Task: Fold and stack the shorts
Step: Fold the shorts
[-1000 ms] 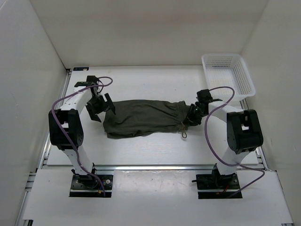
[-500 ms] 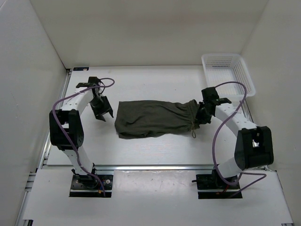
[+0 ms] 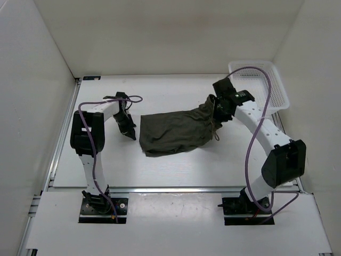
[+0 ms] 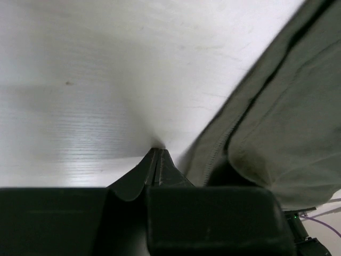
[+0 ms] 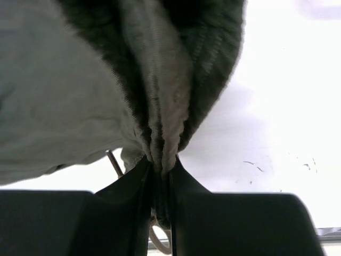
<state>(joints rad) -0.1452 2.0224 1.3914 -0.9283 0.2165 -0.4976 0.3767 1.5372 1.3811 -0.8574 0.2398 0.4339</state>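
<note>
Dark olive and bunched at the middle of the table point(image 3: 176, 168): the shorts point(image 3: 176, 132), waistband end raised toward the white basket point(image 3: 261, 80) in the far right corner, leg end down on the tabletop. Clamped at the gathered waistband by the right gripper point(image 3: 219, 109).

Against half a second ago: dragged rightward and away from the arm bases, shorter and more crumpled, no longer stretched out flat. Right arm reaching farther out. Left gripper point(image 3: 129, 129) drawn in to just beside the leg hem, holding no cloth.

Visible only from the right wrist: ribbed waistband folds pinched tight between the two fingers point(image 5: 139, 176).

Visible only from the left wrist: fingertips point(image 4: 151, 162) pressed together on nothing, tip at the bare tabletop, hem of the shorts just to its right.

Visible from above and from the right wrist: thin drawstring point(image 3: 215, 133) dangling below the lifted waistband.
</note>
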